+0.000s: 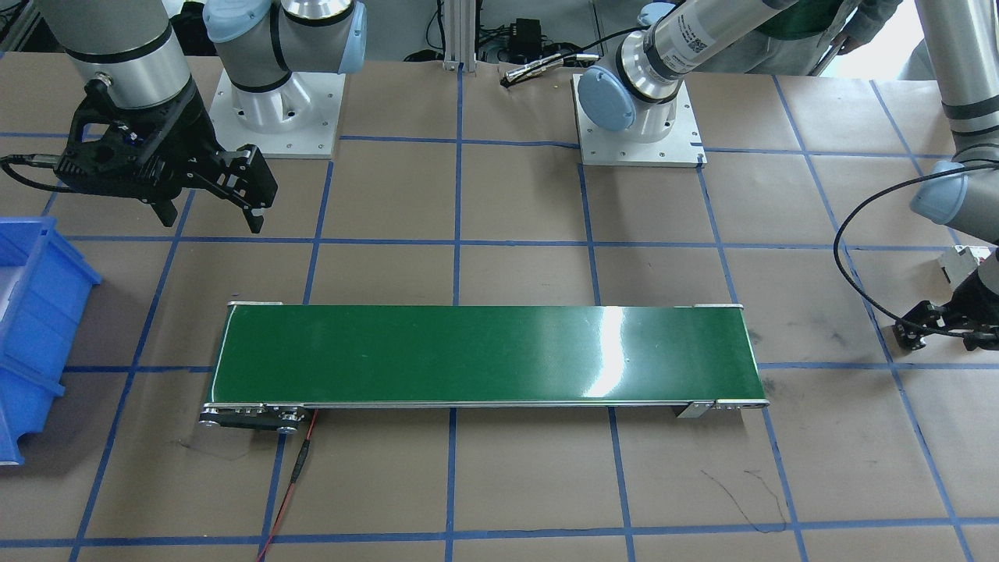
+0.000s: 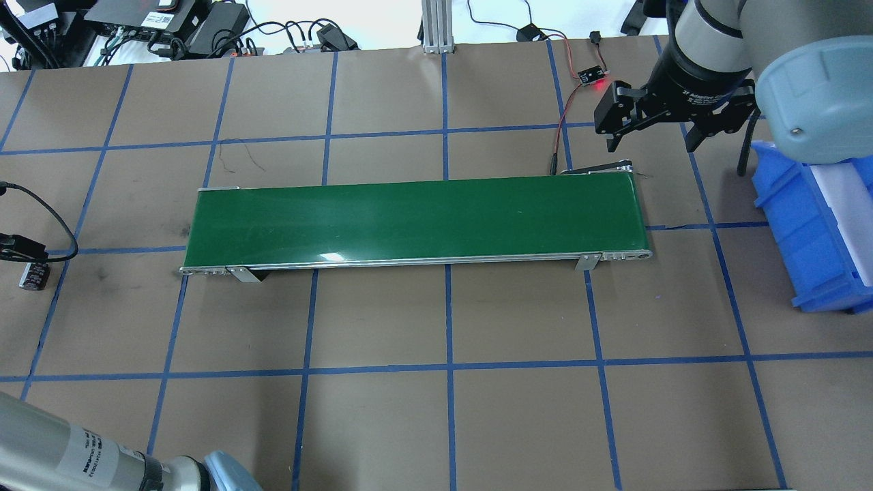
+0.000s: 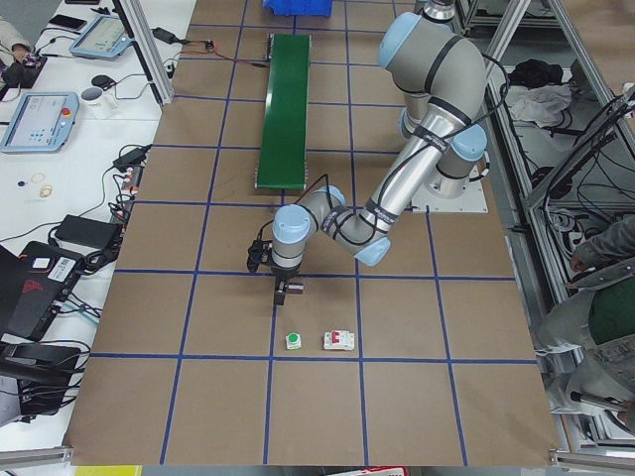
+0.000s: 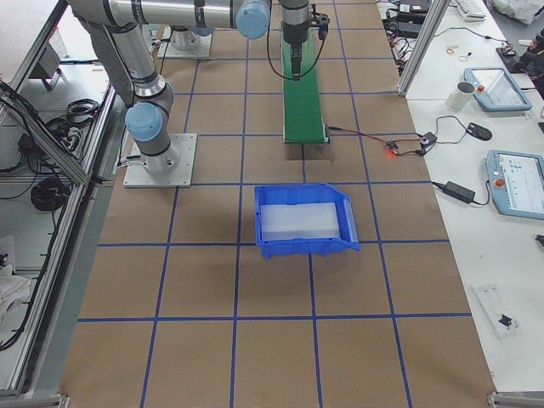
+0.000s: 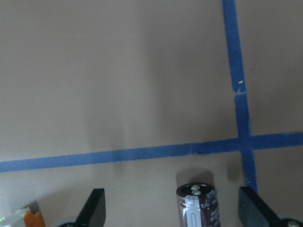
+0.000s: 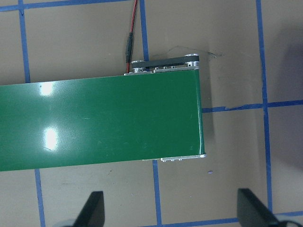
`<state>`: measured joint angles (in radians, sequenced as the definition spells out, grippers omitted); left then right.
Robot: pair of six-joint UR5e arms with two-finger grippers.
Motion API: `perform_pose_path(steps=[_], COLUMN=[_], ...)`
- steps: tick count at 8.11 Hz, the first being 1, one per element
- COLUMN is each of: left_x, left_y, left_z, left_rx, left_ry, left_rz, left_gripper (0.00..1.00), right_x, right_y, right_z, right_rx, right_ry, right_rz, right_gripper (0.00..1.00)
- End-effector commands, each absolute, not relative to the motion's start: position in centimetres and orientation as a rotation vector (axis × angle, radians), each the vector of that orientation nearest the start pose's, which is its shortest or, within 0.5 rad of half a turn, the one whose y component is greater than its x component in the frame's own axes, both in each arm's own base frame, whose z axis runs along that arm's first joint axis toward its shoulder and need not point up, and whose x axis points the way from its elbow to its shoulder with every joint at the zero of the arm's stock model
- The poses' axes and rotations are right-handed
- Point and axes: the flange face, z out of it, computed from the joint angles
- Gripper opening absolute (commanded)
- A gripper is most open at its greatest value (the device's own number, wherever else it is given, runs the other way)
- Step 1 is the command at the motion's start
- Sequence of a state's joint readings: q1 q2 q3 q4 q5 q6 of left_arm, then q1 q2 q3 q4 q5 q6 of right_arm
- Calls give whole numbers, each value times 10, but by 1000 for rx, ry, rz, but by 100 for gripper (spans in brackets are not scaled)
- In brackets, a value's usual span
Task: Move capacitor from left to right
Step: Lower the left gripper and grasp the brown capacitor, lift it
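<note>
Straddling capacitor lying on its side on counter with left gripper, fingers spread. Hovering right gripper near green conveyor, fingers spread too.

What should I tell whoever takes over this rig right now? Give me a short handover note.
Left claw: open, low over the table, with the capacitor between its fingers, not touched.
Right claw: open and empty, hovering by the right end of the green conveyor, near the blue bin.
Done: the left claw is lined up on the capacitor; nothing is grasped or moved.
Left: shut on the capacitor, lift it, and get it to the right side, likely by way of the conveyor.
</note>
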<state>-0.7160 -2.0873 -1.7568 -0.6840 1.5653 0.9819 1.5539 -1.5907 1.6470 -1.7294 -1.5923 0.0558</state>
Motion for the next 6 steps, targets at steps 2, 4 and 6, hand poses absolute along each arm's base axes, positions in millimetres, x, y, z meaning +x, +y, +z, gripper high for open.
perform_pose_path(steps=[2,4,6], left_x=[375,369,370], left_y=[-494,-494,-493], left_z=[187,183,182], left_rx=[110,57,72], left_ry=[3024,3037,3034], left_rz=[-146,-145,-132], left_gripper=[99,97,84], right_x=[123,123,123], right_y=[-494,-495,-495], right_z=[476,477,477], right_rx=[120,120,118], right_ry=[3155,3154,3154], right_rz=[-161,-163,-165], right_gripper=[100,100,100])
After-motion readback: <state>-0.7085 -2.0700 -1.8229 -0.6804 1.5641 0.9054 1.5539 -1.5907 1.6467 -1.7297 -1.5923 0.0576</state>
